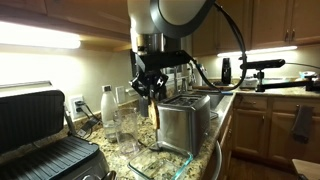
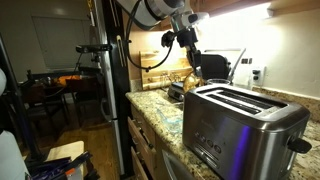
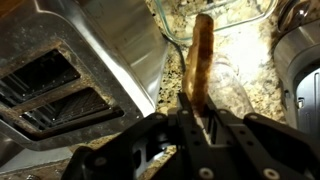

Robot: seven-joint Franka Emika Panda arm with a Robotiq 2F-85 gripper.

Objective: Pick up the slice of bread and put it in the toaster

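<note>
Black Robotiq gripper [image 3: 200,128] was clamped on thin tan-brown bread slice [image 3: 201,55], held edge-on past its fingertips over speckled granite counter [image 3: 255,50]. Shiny brushed-steel boxy toaster [image 3: 70,80] sat just beside gripper, to its left in wrist view.

The toaster [image 2: 240,128] is brushed stainless steel, shiny, with a fine satin grain and bright reflections at its rounded corners. The slice of bread [image 3: 201,55] looks dry and matt, tan, with a rougher, darker crust edge. The pincer [image 3: 200,120] is matt black. The tabletop [image 2: 158,108] is speckled stone, polished and glossy under the lamps. A dish [image 3: 215,18] is clear, smooth glass. The grill press [image 1: 45,155] has black ribbed plates with a dull sheen. The cabinets [image 1: 262,125] are brown wood, faintly glossy.
</note>
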